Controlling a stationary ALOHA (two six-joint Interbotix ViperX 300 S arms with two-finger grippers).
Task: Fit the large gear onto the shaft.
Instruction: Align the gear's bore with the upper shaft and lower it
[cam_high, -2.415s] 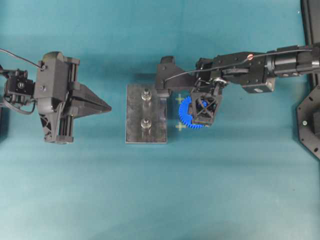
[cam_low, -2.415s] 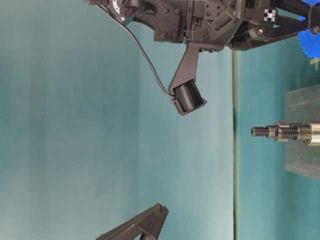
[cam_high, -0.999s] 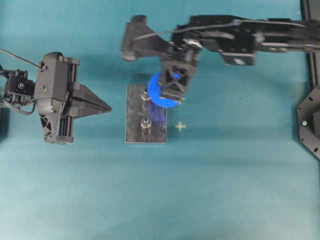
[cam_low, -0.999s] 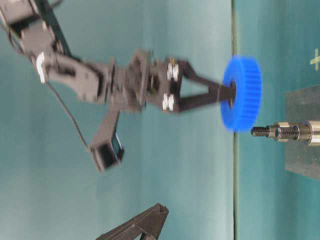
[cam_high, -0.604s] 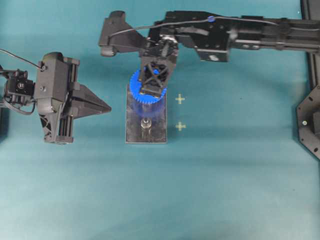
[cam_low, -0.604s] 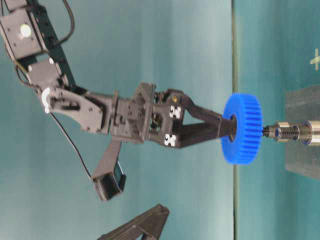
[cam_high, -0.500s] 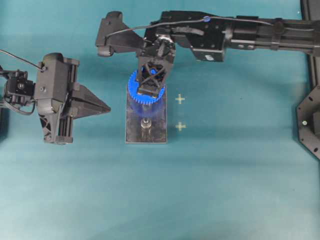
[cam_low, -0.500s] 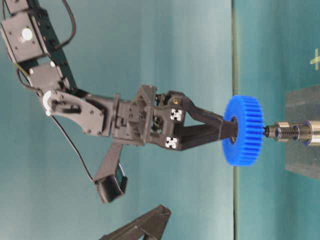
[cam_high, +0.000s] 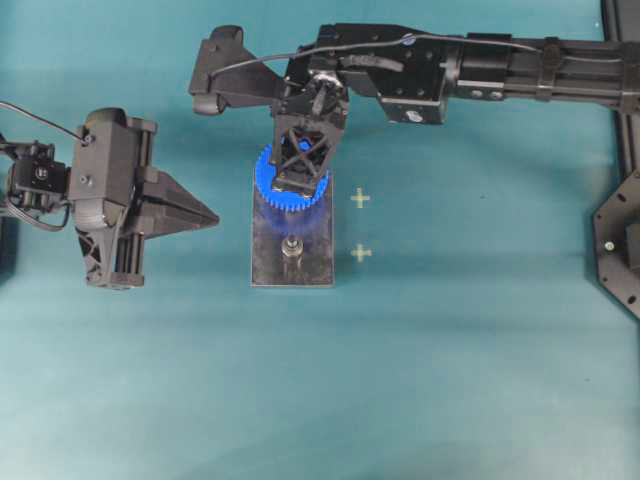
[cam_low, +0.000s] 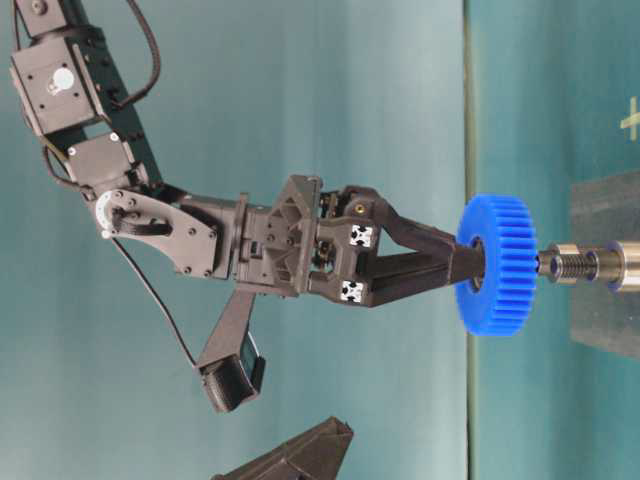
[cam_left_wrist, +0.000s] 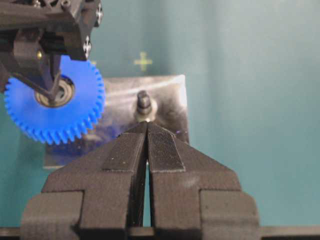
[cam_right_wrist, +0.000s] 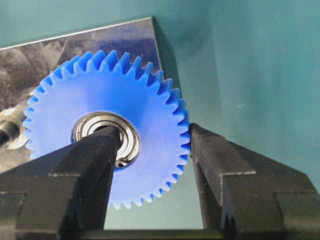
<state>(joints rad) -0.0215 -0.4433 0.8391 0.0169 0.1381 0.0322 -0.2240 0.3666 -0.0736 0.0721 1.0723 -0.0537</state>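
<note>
The large gear (cam_high: 264, 176), blue with a silver bearing hub, hangs level over the far end of the grey plate (cam_high: 315, 268). My right gripper (cam_high: 291, 184) is shut on it, one finger in the hub, the other on the toothed rim (cam_right_wrist: 182, 131). In the table-level view the gear (cam_low: 498, 263) covers the tip of the shaft (cam_low: 580, 263); the collar still shows past the gear. The second shaft (cam_high: 292, 246) stands bare. My left gripper (cam_high: 212, 214) is shut and empty, left of the plate, pointing at it.
Two pale cross marks (cam_high: 360, 198) (cam_high: 360, 253) lie on the teal table right of the plate. The right arm (cam_high: 500, 75) stretches across the top of the overhead view. Black fixtures (cam_high: 620, 240) stand at the right edge.
The right gripper carried the gear from the table right of the plate to above the far shaft, then lowered it over the shaft's tip. The left gripper has not moved.
</note>
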